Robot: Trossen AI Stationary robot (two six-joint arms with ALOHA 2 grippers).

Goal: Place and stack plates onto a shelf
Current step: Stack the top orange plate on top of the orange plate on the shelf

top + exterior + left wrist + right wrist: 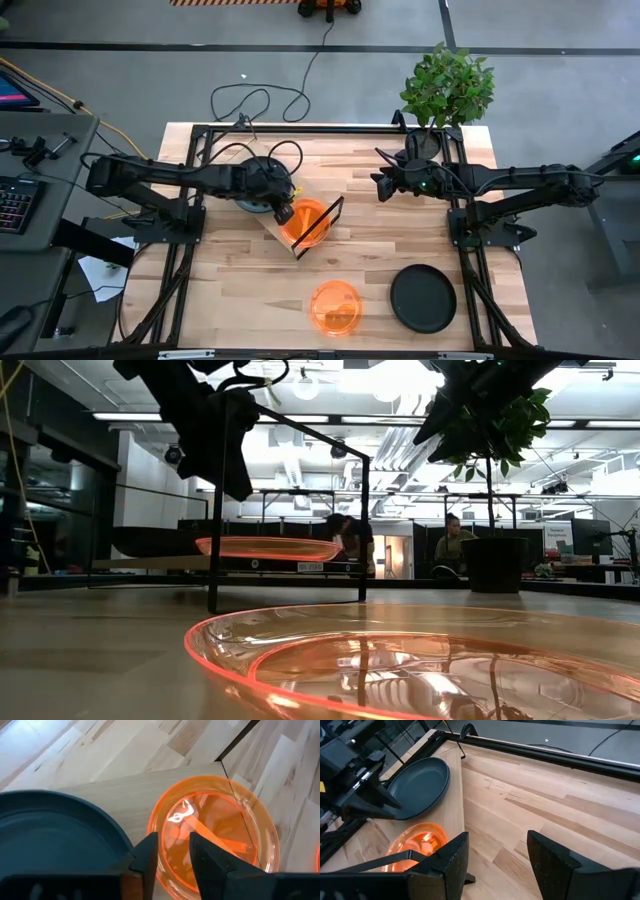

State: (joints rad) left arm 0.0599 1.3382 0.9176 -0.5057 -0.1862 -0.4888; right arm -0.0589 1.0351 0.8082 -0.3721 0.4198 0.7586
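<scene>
The shelf (268, 222), a light-wood board with a black wire frame (327, 226), lies askew mid-table. On it rest a dark plate (252, 188) (55, 835) and an orange plate (306, 222) (215, 830), side by side. My left gripper (284, 211) (175, 857) hangs open just above the orange plate's rim nearest the dark plate; the low view shows air between the left gripper (238, 485) and the orange plate (270, 547). Another orange plate (335, 305) and a black plate (423, 298) lie flat on the table near its near edge. My right gripper (384, 186) (495, 855) hovers open right of the shelf.
A potted plant (447, 90) stands at the table's far right corner, just behind my right arm. A black metal frame (300, 128) runs along the far edge and both sides. Bare wood lies between the shelf and the two plates near the front edge. People sit in the room beyond (455, 545).
</scene>
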